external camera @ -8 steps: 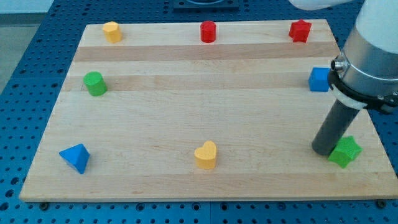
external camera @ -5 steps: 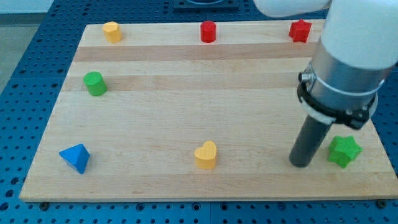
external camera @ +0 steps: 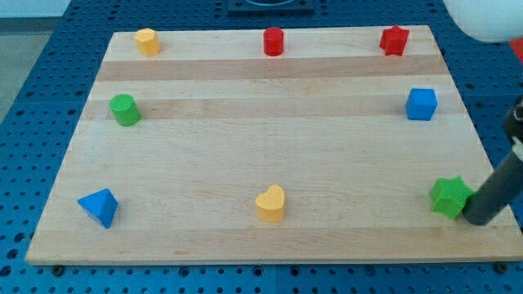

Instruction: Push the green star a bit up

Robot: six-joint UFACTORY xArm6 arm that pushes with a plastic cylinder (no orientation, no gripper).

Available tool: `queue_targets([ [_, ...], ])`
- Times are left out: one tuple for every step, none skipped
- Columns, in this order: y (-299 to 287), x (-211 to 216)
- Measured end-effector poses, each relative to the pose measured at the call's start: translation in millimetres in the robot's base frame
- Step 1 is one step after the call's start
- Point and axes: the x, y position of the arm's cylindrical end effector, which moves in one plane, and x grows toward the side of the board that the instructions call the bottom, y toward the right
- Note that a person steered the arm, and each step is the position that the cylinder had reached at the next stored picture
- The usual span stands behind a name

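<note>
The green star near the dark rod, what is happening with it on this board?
An arm with a straight dark rod is working at the green star, which sits near the wooden board's bottom right corner. My tip stands just to the view's right of the star and slightly lower, right against it or nearly so. The task is to push the star a bit up, and it sits low on the board, well below the blue cube. The other blocks lie far from the rod.
</note>
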Motion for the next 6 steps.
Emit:
queue_targets([
  [-39.2, -16.1],
  [-65.0, -30.9],
  [-60.0, -54.3],
  [-56.0, -85.4],
  [-56.0, -115.1],
  [-58.8, -141.5],
])
